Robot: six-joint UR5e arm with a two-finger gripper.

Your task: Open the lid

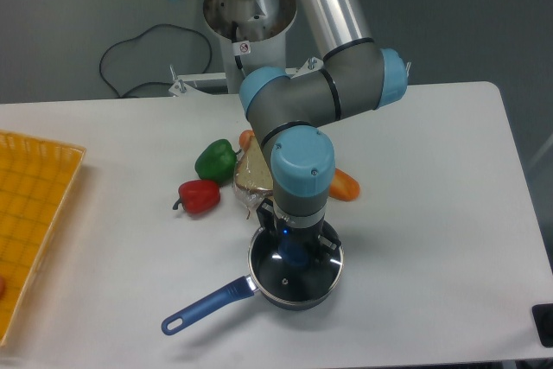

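Item recorded on the white desk (415,213): one dark blue saucepan (296,278) near the front edge, its long handle (206,307) pointing toward the front left. The lid (298,276), clear glass with a metal rim, sat closed and level on the pan; we saw no gap at the rim. Its blue knob (295,254) showed directly beneath the wrist. Our gripper (296,248) stood vertically over the lid centre, low on the knob. The fingers flanked the knob, but the wrist body hid most of them, and we could not tell whether they were apart or clamped on it. Behind the pan, close together: a green pepper (215,160), a red pepper (200,196), a wrapped sandwich-like packet (253,177) and an orange vegetable (344,185). At far left, a yellow tray (34,213) reached the desk edge. We judged the step in hand to be the grasp of the knob, with lifting not yet done. The next move, in our view, called for a firm hold on the knob, then a straight upward lift so that the pan would not be dragged along.
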